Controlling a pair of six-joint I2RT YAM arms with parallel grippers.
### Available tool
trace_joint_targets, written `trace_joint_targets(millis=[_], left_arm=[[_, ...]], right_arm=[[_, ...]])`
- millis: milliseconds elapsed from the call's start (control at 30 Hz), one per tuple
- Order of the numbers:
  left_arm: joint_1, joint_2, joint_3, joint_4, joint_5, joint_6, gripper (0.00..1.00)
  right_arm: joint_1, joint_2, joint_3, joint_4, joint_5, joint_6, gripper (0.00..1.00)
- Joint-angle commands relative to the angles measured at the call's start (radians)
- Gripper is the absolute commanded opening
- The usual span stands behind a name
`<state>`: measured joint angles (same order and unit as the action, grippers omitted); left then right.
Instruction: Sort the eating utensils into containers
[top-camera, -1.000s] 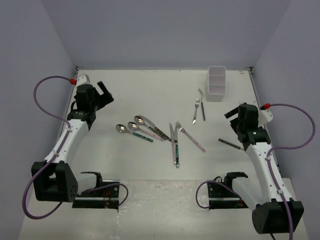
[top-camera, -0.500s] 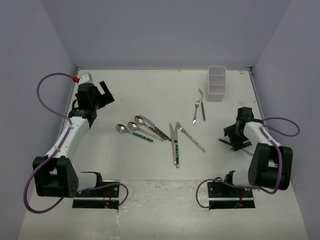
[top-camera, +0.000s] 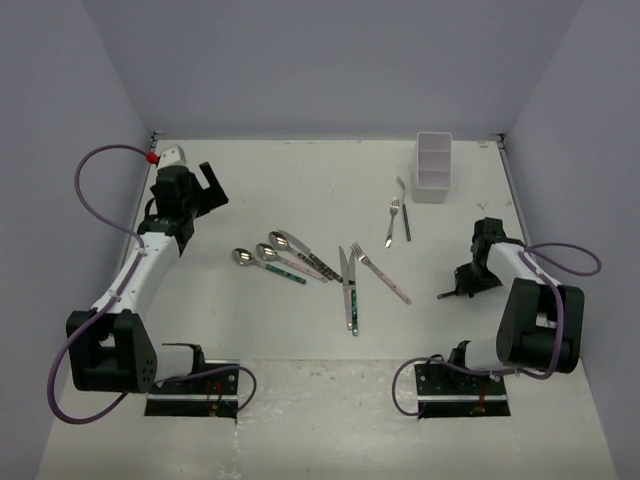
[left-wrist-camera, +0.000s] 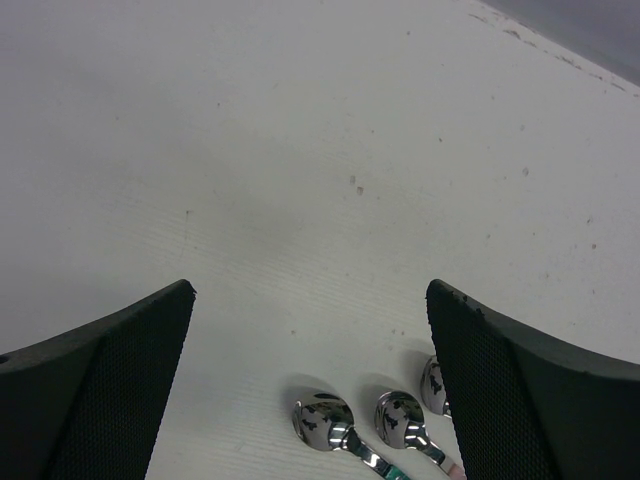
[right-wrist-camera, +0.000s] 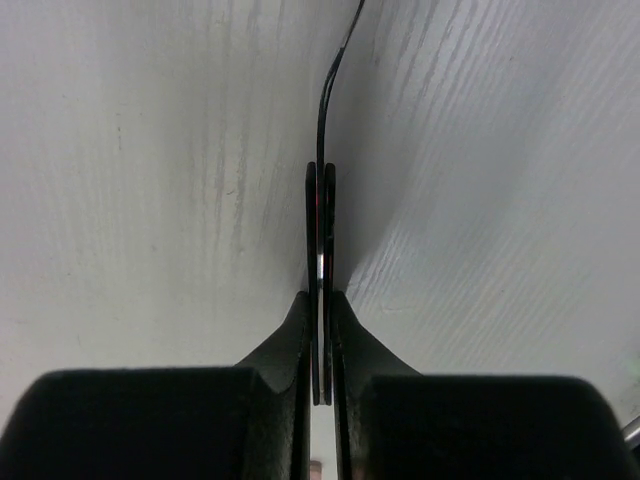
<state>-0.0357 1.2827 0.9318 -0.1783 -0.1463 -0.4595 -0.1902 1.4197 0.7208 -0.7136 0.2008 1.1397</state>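
My right gripper (top-camera: 469, 284) is down at the table's right side, shut on a dark-handled utensil (top-camera: 447, 294). In the right wrist view that utensil (right-wrist-camera: 322, 130) stands edge-on, pinched between the fingers of the right gripper (right-wrist-camera: 320, 292). My left gripper (top-camera: 208, 185) hangs open at the far left, holding nothing. The left gripper (left-wrist-camera: 310, 290) looks down on three spoon bowls (left-wrist-camera: 322, 421). Spoons (top-camera: 268, 252), a knife (top-camera: 346, 276) and a pink-handled fork (top-camera: 382, 275) lie mid-table. A small fork (top-camera: 392, 221) lies near the white container (top-camera: 433, 165).
Grey walls close in the table on the left, back and right. A purple cable (top-camera: 575, 258) loops off the right arm beside the right wall. The arm bases and mounting plates (top-camera: 195, 385) sit along the near edge.
The right arm dropped onto the dark-handled utensil, and its gripper went from open to shut on the handle. The left arm has barely moved.
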Motion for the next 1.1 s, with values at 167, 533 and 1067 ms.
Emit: trace_joint_targets(millis=[167, 533, 1067], left_arm=[[0.007, 0.004, 0.047, 0.042, -0.019, 0.027, 1.0], [0.007, 0.0, 0.067, 0.042, 0.057, 0.007, 1.0], [0.007, 0.012, 0.127, 0.077, 0.08, 0.016, 1.0]], right_arm=[[0.029, -0.212, 0.032, 0.169, 0.202, -0.17, 0.0], [0.182, -0.205, 0.178, 1.115, -0.193, -1.102, 0.0], [0.182, 0.643, 0.905, 1.392, -0.342, -1.239, 0.0]])
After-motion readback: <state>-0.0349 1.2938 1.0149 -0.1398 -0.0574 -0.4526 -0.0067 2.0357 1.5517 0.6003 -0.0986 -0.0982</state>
